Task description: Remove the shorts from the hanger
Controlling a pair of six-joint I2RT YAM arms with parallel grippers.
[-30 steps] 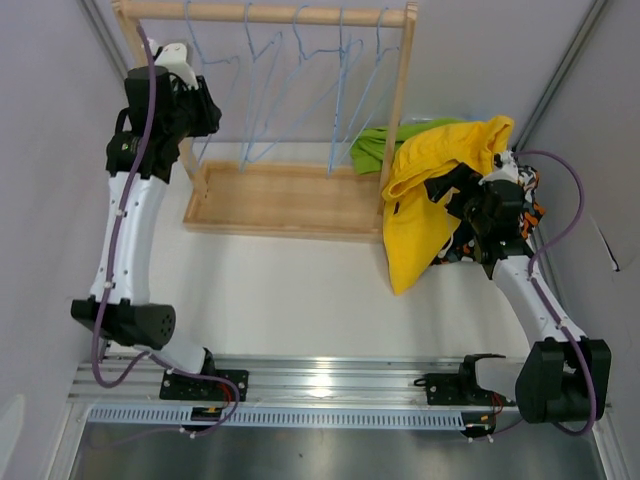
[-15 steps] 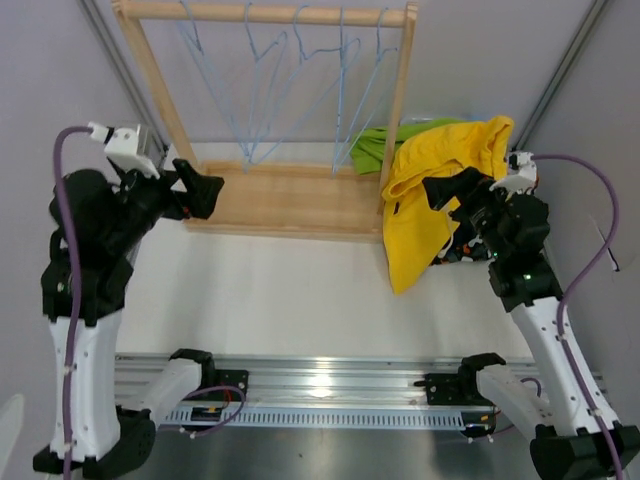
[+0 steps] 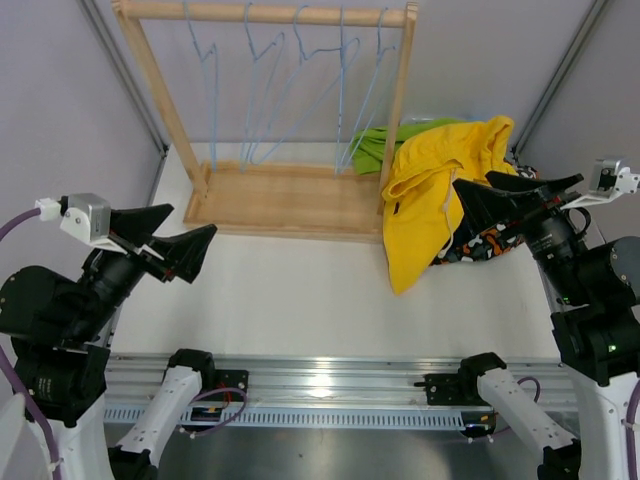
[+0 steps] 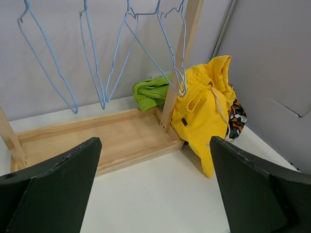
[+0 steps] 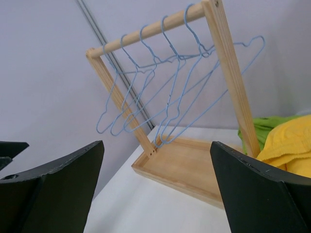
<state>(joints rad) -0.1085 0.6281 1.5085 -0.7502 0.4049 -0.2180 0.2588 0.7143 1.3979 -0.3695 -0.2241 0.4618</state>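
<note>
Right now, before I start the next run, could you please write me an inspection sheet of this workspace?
Surface: white table, shorts heaped at its right side.
Job's things: yellow shorts on top, against the right post of the wooden rack; lime green shorts behind; patterned shorts beneath; five blue hangers, all bare.
Clutter: nothing seen.
Grippers: left gripper open, empty; right gripper open, empty.
Cables: purple cable at the left wrist.
Surroundings: grey walls; metal rail at the near edge.
</note>
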